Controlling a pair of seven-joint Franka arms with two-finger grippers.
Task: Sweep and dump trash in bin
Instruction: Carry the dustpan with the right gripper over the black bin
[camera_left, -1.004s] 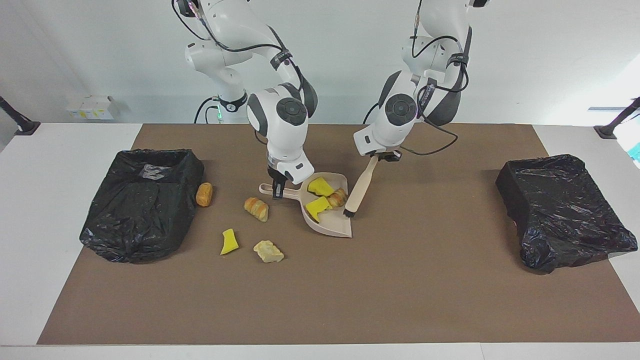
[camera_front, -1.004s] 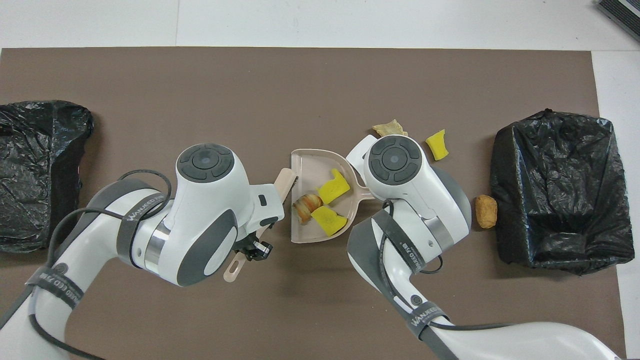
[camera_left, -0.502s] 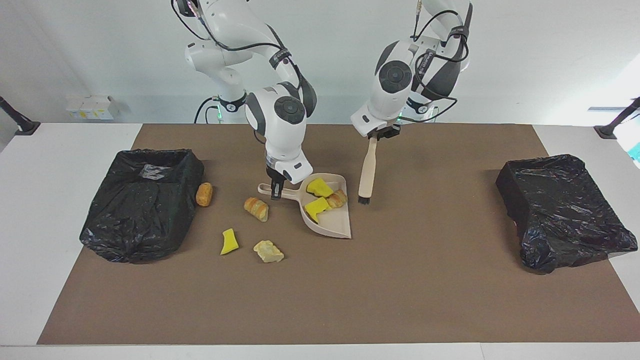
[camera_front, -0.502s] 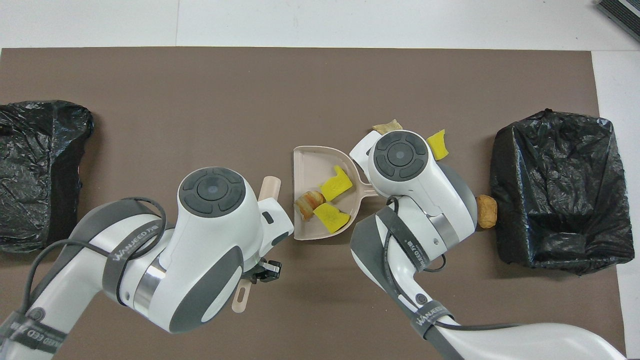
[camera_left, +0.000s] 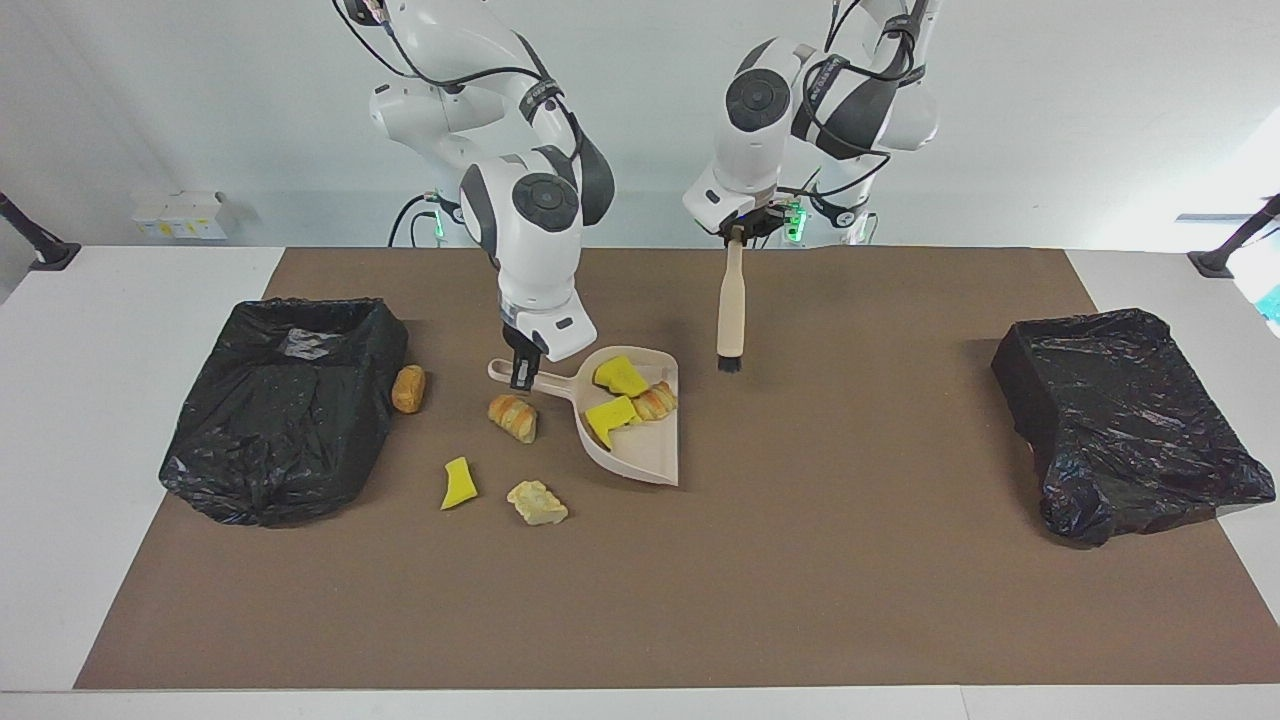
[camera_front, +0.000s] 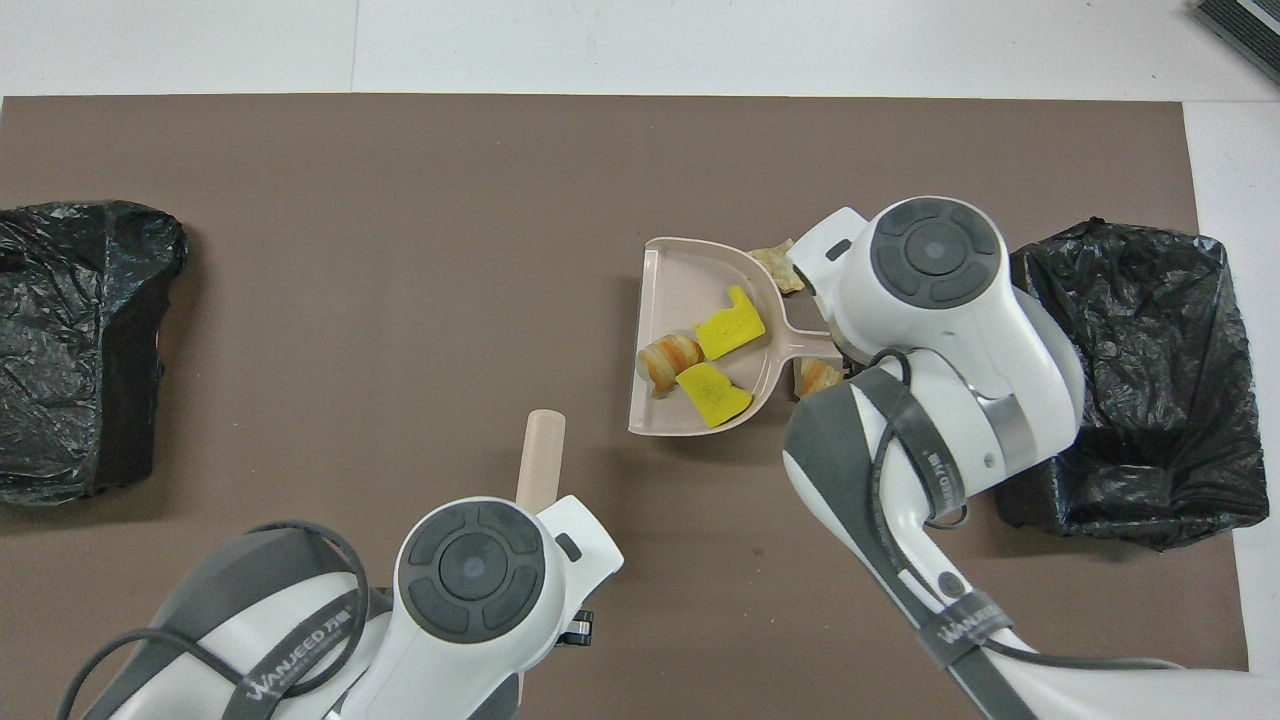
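**Holding a loaded dustpan with its handle end toward the bin**

Clock directions are read on the facing view, with twelve o'clock toward the robots.

Two black-lined bins sit at the ends of the brown mat (camera_left: 860, 560). From the dustpan (camera_left: 645, 450), the bin (camera_left: 285, 400) at the right arm's end lies at nine o'clock. The second bin (camera_left: 1130, 420) is well apart at three o'clock.

The dustpan's long axis runs roughly nine-to-three. Its handle points toward the near bin and its open mouth faces three o'clock, away from it. The right gripper (camera_left: 521, 375) is clenched on that handle and is by far the nearer hand to the bin. Dumping likely means carrying the pan toward nine o'clock and then turning the mouth over the bin's rim. Whether the pan is resting on the mat or just off it, I cannot tell.

The left gripper (camera_left: 735, 232) grasps the handle of the brush (camera_left: 731, 300). The brush is held roughly level with its bristles down, at about one o'clock from the pan and apart from it.

Three pieces of trash (camera_left: 620, 376) lie inside the pan: two yellow chunks and a pastry piece. Four more are loose on the mat:

- a croissant piece (camera_left: 513, 416), just beside the handle
- a roll (camera_left: 408, 388), against the bin
- a yellow chunk (camera_left: 458, 484), at about eight o'clock
- a pale lump (camera_left: 537, 502), at about seven o'clock
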